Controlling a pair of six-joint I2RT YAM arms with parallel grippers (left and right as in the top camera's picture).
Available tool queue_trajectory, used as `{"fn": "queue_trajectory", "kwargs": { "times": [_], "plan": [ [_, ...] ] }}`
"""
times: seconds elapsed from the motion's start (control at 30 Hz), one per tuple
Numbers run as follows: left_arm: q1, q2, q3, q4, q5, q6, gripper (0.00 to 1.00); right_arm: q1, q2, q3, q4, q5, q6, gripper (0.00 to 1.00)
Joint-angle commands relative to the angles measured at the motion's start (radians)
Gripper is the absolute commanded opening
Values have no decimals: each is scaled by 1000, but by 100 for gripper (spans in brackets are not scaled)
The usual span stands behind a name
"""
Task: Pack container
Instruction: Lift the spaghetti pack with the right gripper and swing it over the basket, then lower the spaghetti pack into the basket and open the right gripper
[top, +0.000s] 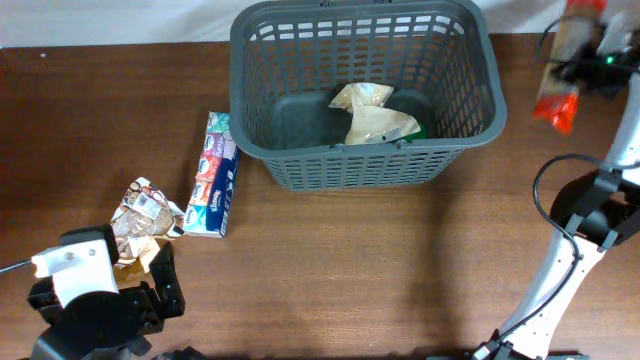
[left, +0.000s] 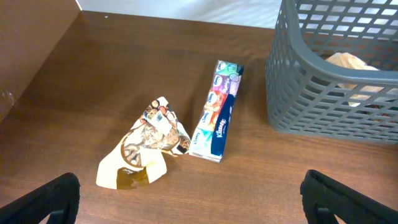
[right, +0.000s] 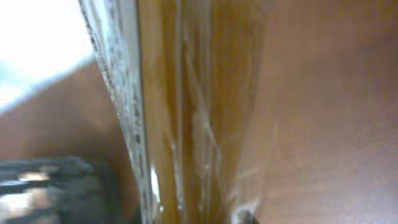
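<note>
Right pincer (top: 585, 62) clamps a film packet (top: 555, 105) right of the container (top: 360, 165): likely light, slippery. Container looks stiff; grab its rim. Left pincer (left: 196, 208) wide open.

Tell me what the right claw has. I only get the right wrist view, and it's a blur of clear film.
Observer: From overhead, the right claw appears to grip a clear packet with an orange-red end, held in the air.
Operator: Is it over the basket?
Observer: No, it hangs to the right of the basket, outside its rim.
Operator: Anything packed already?
Observer: Yes, tan packets lie on the basket floor.
</note>
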Motion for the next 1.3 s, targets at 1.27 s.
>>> {"fn": "queue_trajectory", "kwargs": {
  "times": [1.27],
  "plan": [
    [4,-2,5,2,7,5,100,613,-354,11,-43,-13,-743,4]
  ]
}}
